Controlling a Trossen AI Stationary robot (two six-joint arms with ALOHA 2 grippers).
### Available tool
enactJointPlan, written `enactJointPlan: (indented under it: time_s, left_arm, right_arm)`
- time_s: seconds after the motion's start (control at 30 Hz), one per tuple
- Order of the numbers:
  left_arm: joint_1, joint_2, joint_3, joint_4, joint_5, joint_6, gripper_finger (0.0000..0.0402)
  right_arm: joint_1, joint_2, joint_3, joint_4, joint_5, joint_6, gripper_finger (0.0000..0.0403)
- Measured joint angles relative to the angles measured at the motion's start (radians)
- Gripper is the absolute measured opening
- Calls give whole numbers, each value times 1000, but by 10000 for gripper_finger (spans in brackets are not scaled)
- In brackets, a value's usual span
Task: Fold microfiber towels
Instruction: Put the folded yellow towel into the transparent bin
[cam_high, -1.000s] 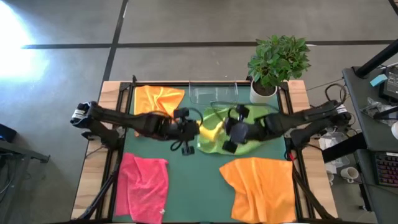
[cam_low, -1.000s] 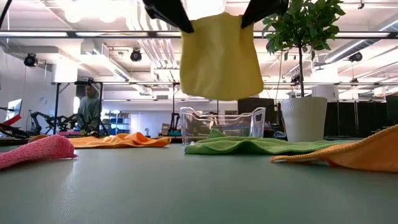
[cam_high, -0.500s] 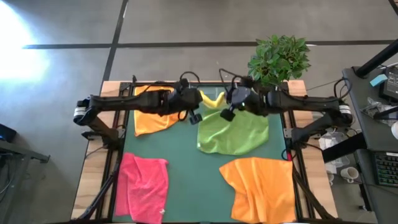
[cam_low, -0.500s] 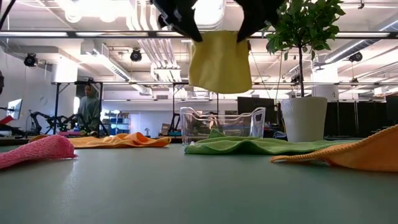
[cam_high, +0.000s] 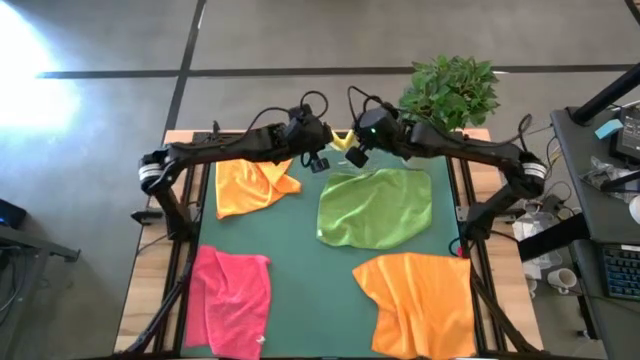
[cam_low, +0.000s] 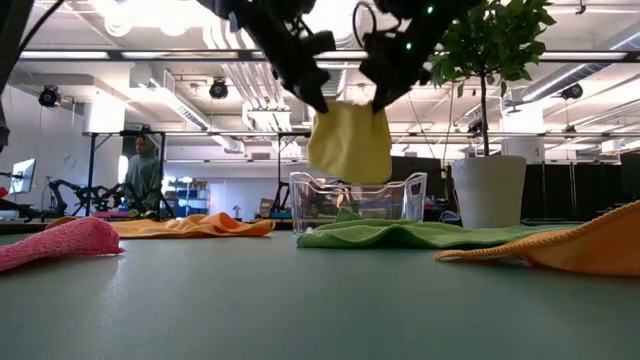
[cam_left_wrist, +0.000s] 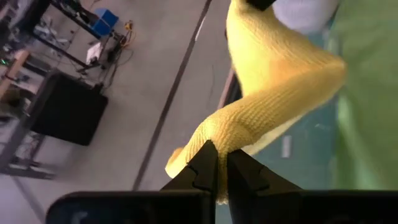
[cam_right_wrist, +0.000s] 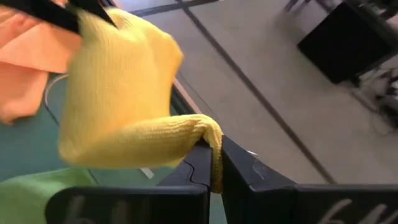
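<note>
Carried back from over the lime towel (cam_high: 375, 207), the yellow towel (cam_low: 350, 143) now hangs bunched above the clear bin (cam_low: 357, 198) at the table's (cam_low: 300, 300) far edge. From above only a yellow scrap shows; the low view shows it dangling. Left gripper (cam_left_wrist: 216, 176) and right gripper (cam_right_wrist: 212, 163) each have their jaws clamped on a corner. Orange towels (cam_high: 252, 178) (cam_high: 415, 300) and pink towel (cam_high: 232, 300) lie around; a person (cam_low: 143, 172) stands far behind.

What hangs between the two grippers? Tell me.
The yellow towel, pinched by the left gripper and right gripper; the low view shows it.
</note>
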Motion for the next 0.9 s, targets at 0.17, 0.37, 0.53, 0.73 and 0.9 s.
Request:
enactJointPlan:
  time_s: [0.17, 0.37, 0.53, 0.73, 0.9]
  left_arm:
    - [39, 70, 3, 8, 7, 115, 1]
    - [81, 128, 3, 18, 56, 172, 1]
    - [105, 142, 5, 26, 64, 237, 1]
    - [132, 151, 4, 52, 87, 279, 1]
    - [159, 152, -1, 88, 149, 279, 1]
  right_arm:
    - [-58, 62, 0, 41, -48, -2, 8]
    - [-106, 116, 0, 56, -81, -23, 8]
    - [-130, 144, 0, 72, -81, -64, 8]
    - [-152, 164, 0, 112, -77, -99, 8]
    - [-168, 166, 1, 119, -71, -124, 8]
